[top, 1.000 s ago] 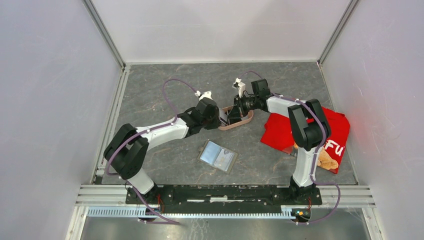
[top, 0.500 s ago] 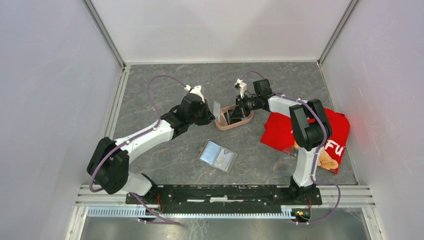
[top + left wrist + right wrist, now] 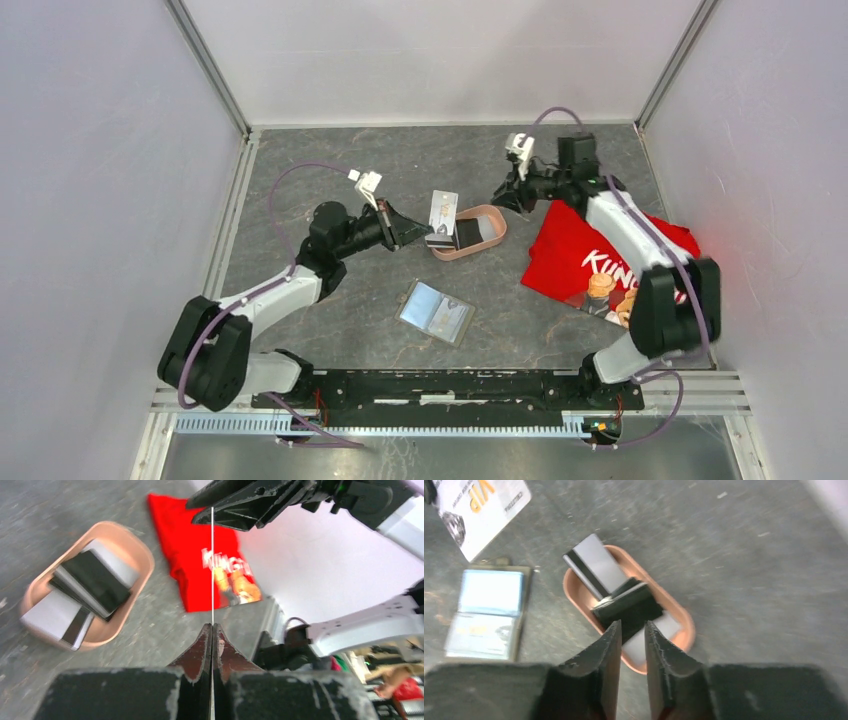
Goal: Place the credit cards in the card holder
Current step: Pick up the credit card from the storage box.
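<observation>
My left gripper (image 3: 428,238) is shut on one whitish credit card (image 3: 443,211), held upright just left of the pink tray (image 3: 470,255). In the left wrist view that card (image 3: 212,565) shows edge-on as a thin white line rising from the closed jaws. More credit cards (image 3: 594,562), grey and black, lie stacked in the tray (image 3: 684,620). The card holder (image 3: 436,312) lies open and flat nearer the arm bases, its two pocket panels facing up. My right gripper (image 3: 503,192) hovers right of and behind the tray, jaws slightly apart with nothing between them.
A red printed cloth (image 3: 610,260) lies right of the tray, under the right arm. White walls with metal rails close in the grey table on three sides. The right gripper's dark fingers (image 3: 240,505) sit just beyond the held card's top edge.
The left arm rose, lifting a card clear of the tray. The right arm pulled away to the back right, and its jaws parted slightly.
</observation>
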You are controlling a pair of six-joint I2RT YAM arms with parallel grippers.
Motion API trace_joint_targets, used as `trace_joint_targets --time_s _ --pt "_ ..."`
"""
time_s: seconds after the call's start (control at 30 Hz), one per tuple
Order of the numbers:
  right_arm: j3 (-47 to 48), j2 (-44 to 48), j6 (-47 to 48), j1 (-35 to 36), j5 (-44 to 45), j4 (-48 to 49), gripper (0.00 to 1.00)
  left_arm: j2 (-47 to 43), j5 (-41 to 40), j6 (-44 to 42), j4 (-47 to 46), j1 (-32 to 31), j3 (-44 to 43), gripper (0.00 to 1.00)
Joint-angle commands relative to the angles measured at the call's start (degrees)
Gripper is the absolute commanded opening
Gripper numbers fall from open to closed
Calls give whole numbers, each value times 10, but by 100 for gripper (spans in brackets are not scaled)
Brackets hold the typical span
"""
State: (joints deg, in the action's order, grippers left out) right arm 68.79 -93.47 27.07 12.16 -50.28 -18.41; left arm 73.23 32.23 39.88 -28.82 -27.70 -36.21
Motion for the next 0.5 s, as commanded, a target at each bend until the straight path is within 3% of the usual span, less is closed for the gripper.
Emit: trace_joint_targets --time_s 0.0,0.07,0.1,0.17,0.23,0.3,0.37,0.47 --pt "-38 138 73 -22 49 22 42 50 150 247 -415 24 43 2" --pt "-66 173 27 -36 25 50 70 106 153 393 -574 29 51 2" --pt "-71 179 5 -46 -16 48 76 142 148 479 -668 29 51 2" --pt "-76 174 -56 -54 -119 47 79 190 144 601 -707 27 40 2" --pt "-114 192 -115 -54 -195 104 78 197 141 649 -707 26 37 2" --pt "-193 239 -223 -56 -202 262 80 192 142 687 -707 27 25 2" --pt "-202 232 -302 -59 -222 294 78 194 144 735 -707 27 5 2" --pt "-225 213 -478 -59 -246 429 80 206 153 776 -707 27 -23 2"
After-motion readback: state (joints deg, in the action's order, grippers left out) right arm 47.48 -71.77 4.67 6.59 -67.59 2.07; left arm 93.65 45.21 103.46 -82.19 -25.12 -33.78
